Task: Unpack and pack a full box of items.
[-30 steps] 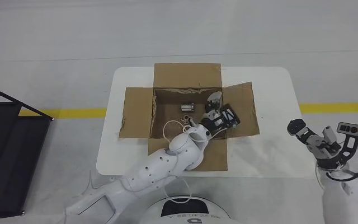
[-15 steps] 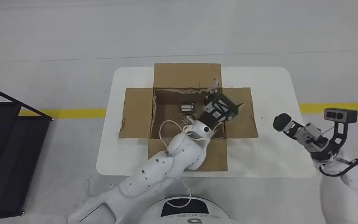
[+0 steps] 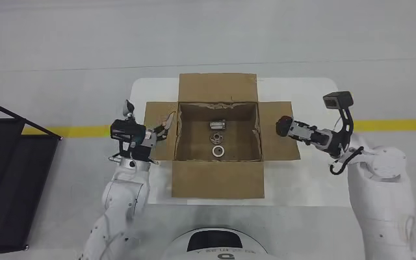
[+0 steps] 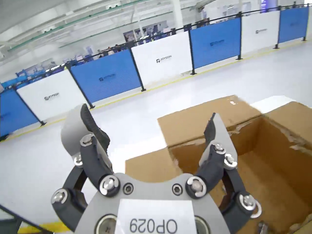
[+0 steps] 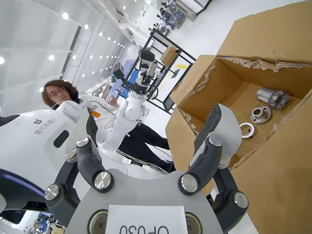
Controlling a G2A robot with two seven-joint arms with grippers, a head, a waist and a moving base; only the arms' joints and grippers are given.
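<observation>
My left gripper point(image 4: 148, 122) has withdrawn from the box point(image 3: 218, 181), now by its left flap point(image 3: 162, 151); my right gripper point(image 5: 153, 113) has neared the right flap point(image 3: 276, 148). Both spread, empty. 3 metal parts point(image 3: 215, 138) remain inside to unpack.

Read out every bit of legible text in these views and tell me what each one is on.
"OP029": left wrist label, on the plate behind the left hand, seen upside down.
"OP030": right wrist label, on the plate behind the right hand, upside down, with its edge cut off by the frame.
Logos on the fence panels: brand marks, not quoted.
No print shows on the cardboard box.
</observation>
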